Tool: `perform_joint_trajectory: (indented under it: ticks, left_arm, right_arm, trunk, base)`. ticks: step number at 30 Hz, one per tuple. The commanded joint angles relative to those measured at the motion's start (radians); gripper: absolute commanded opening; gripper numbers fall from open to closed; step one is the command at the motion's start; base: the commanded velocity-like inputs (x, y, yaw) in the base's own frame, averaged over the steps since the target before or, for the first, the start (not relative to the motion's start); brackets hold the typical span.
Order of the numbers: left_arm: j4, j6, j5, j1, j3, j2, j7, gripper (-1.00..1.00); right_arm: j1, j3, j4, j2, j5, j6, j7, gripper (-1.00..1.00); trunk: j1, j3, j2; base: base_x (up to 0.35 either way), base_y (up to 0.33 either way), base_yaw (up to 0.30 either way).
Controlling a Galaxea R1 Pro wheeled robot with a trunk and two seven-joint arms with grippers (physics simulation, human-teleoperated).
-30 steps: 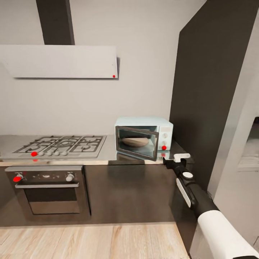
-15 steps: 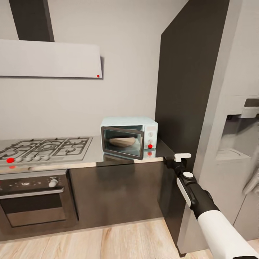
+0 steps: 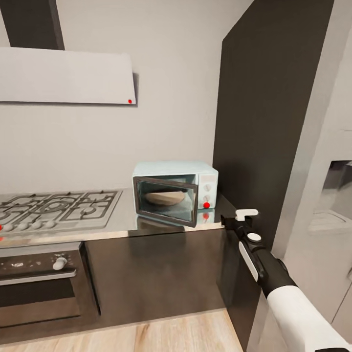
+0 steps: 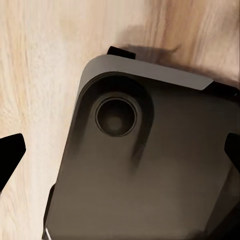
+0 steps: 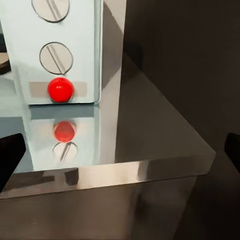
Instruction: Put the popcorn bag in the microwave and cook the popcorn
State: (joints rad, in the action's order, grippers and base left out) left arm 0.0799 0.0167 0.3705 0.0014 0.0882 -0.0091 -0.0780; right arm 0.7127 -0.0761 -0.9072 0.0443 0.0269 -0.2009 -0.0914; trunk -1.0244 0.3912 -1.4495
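The pale mint microwave [image 3: 172,171] stands on the grey countertop [image 3: 122,229], its dark glass door ajar. Behind the glass lies a tan-brown shape that looks like the popcorn bag [image 3: 165,198]. No popcorn can be made out. My right gripper [image 3: 226,221] hovers at the countertop's end corner, just right of the microwave's red light [image 3: 206,205]. In the right wrist view that gripper [image 5: 120,150] is open and faces the knob panel [image 5: 56,57] and the red light [image 5: 61,89]. My left gripper [image 4: 120,155] is open over my own dark base [image 4: 145,165] and the wood floor.
A tall dark cabinet [image 3: 264,122] rises to the right of the microwave, with the silver fridge [image 3: 332,195] beyond it. The steel gas hob [image 3: 58,208] and the black oven [image 3: 39,283] lie to the left under the white hood [image 3: 63,76].
The whole picture has shifted: the camera turned right and came closer, so the microwave and hob slid left and the fridge came in. The right arm keeps its pose.
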Motion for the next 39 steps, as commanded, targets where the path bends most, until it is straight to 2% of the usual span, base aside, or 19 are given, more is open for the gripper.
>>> perform_joint_trajectory:
  ticks: [1,18,24,25,27,31,37,39]
  left_arm:
    - [0.001,0.002,0.008,0.000,0.009,0.000,-0.005,1.00]
    - [0.001,0.002,0.008,0.000,0.008,0.000,-0.005,1.00]
    - [0.001,0.003,0.008,0.000,0.008,-0.001,-0.005,1.00]
    - [0.001,0.003,0.008,0.000,0.008,-0.002,-0.005,1.00]
    - [0.001,0.003,0.008,0.000,0.008,-0.002,-0.005,1.00]
    - [0.001,0.003,0.008,0.000,0.008,-0.002,-0.005,1.00]
    - [0.001,0.003,0.008,0.000,0.009,-0.002,-0.005,1.00]
    - [0.001,0.003,0.008,0.000,0.011,-0.002,-0.005,1.00]
  right_arm:
    - [0.000,-0.005,-0.002,0.002,0.003,-0.008,-0.008,1.00]
    - [0.001,-0.007,-0.002,0.000,0.004,-0.008,0.000,1.00]
    - [0.001,-0.009,-0.003,-0.001,0.004,-0.009,0.031,1.00]
    - [0.001,-0.009,-0.004,-0.001,0.004,-0.010,0.050,1.00]
    - [0.001,-0.010,-0.004,0.000,0.004,-0.015,0.134,1.00]
    - [0.001,-0.010,-0.003,0.008,-0.002,-0.064,0.353,1.00]
    - [0.001,-0.009,0.001,0.012,-0.003,-0.063,0.462,1.00]
    - [0.001,-0.008,0.003,0.013,-0.001,-0.061,0.527,1.00]
  trunk:
    - [-0.001,0.001,0.000]
    - [-0.001,0.001,0.000]
    - [-0.001,0.001,0.000]
    - [-0.001,0.001,0.000]
    - [-0.001,0.001,0.000]
    - [-0.001,0.001,0.000]
    - [-0.001,0.001,0.000]
    - [-0.001,0.001,0.000]
  base:
    - [0.322,0.000,0.000]
    - [0.307,0.000,0.000]
    - [0.117,0.000,0.000]
    - [0.014,0.000,0.000]
    - [0.004,0.000,0.000]
    - [0.000,0.000,0.000]
    - [0.000,0.000,0.000]
    - [0.000,0.000,0.000]
